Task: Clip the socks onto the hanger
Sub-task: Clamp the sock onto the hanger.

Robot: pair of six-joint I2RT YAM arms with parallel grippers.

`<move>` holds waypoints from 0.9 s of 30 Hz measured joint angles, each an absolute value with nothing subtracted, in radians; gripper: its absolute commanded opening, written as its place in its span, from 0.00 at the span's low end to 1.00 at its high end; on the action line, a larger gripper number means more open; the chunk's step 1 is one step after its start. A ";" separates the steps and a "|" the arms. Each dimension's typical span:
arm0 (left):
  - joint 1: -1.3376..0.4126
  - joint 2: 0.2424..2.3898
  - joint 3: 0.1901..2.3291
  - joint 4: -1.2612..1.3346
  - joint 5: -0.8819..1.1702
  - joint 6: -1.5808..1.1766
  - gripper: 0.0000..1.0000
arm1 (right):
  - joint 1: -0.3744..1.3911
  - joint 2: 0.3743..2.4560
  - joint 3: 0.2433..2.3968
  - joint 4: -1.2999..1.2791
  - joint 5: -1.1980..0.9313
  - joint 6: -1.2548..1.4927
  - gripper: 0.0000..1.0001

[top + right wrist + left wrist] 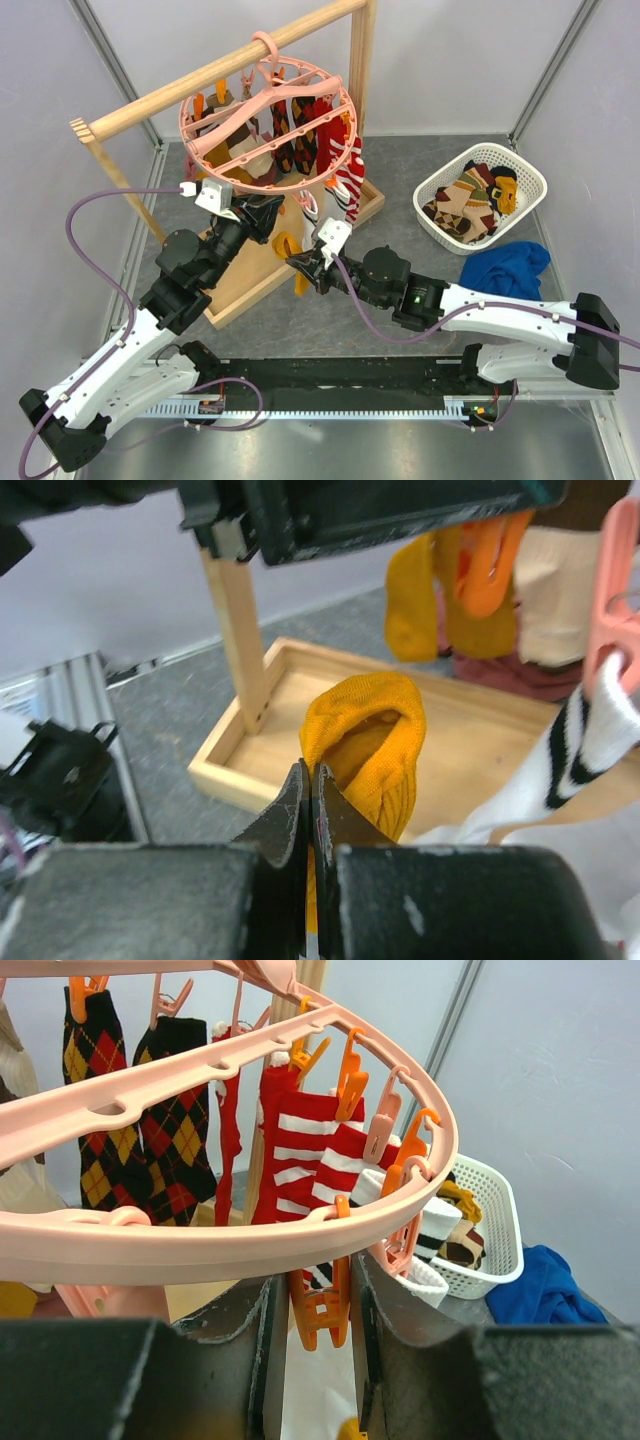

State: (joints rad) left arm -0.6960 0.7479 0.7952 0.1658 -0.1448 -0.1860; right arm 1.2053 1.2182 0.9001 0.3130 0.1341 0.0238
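The salmon-pink round hanger (265, 120) hangs from the wooden rail with several argyle and striped socks (300, 140) clipped to it. My left gripper (262, 215) is under its near rim (200, 1235). Its jaws are closed on a dangling orange clip (320, 1310). My right gripper (300, 265) sits just below and to the right. It is shut on the cuff of a mustard sock (375, 740), which it holds up over the wooden base. More socks (470, 205) lie in the white basket.
The wooden rail frame (200, 85) stands on a shallow wooden tray base (230, 770) at the back centre. A white basket (530, 180) is at the right, with a plain blue cloth (505, 268) in front of it. Both arms are close together under the hanger.
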 measured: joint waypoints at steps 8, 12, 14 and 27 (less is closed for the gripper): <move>-0.696 0.747 0.795 0.166 -0.127 -0.197 0.02 | 1.212 1.281 0.900 0.424 0.246 -0.089 0.00; -0.696 0.748 0.795 0.166 -0.123 -0.201 0.02 | 1.214 1.303 0.900 0.442 0.286 -0.145 0.00; -0.696 0.748 0.795 0.167 -0.121 -0.202 0.02 | 1.214 1.311 0.900 0.448 0.299 -0.167 0.00; -0.696 0.759 0.795 0.167 -0.120 -0.205 0.02 | 1.214 1.313 0.928 0.455 0.339 -0.252 0.00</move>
